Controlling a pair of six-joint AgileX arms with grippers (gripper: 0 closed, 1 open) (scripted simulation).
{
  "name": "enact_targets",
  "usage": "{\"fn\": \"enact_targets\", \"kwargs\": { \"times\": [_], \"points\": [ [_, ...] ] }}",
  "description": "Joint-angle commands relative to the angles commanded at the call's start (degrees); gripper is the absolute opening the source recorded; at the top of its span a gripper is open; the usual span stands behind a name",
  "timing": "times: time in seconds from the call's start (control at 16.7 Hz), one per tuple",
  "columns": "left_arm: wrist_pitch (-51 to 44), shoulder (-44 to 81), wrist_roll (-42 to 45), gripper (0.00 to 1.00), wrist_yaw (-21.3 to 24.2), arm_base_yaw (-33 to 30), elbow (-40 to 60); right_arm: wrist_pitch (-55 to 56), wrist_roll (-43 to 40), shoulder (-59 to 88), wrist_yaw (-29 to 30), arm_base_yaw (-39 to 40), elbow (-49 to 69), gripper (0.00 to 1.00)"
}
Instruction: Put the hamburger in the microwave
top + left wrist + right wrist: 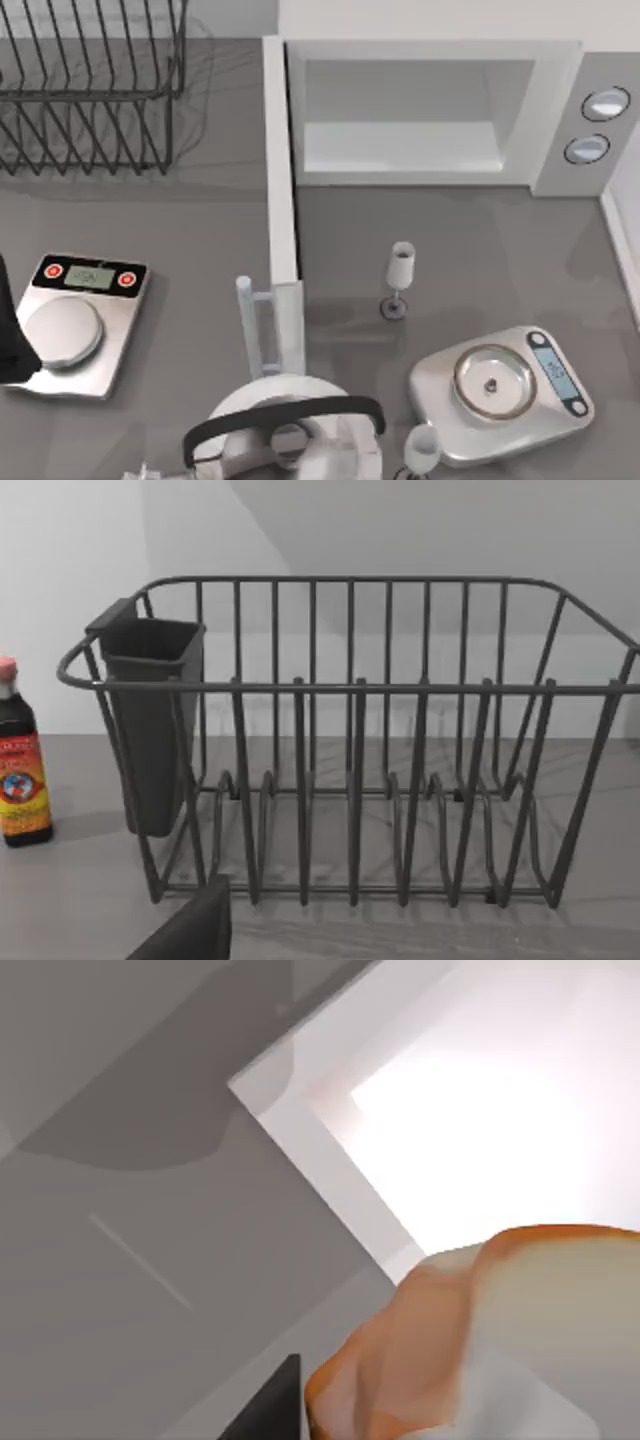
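Because the microwave (430, 110) at the far side of the worktop (480, 240) stands with its door (282, 180) swung wide toward the near side, its cavity is free to receive food. The hamburger (470, 1340) sits close under the right wrist camera, apparently carried by the right hand, though whether that hand is clenched on it I cannot tell. The left arm (12, 340) waits at the left edge, facing the wire rack (350, 740).

The grey tabletop (480, 260) carries the open white microwave (560, 120) at the back, a wire dish rack (90, 90) back left, two silver scales (75, 325) (505, 395), and a goblet (398, 280) between.
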Motion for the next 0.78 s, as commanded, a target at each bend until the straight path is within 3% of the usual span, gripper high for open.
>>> {"fn": "enact_targets", "kwargs": {
  "times": [0.42,0.78],
  "points": [
    [0.0,0.0,0.0,1.00,0.0,0.0,0.0,36.6,30.8,24.7,10.9,20.2,9.2,0.00],
    [0.0,0.0,0.0,1.00,0.0,0.0,0.0,68.3,55.2,40.6,20.6,30.4,16.0,0.00]
  ]
}}
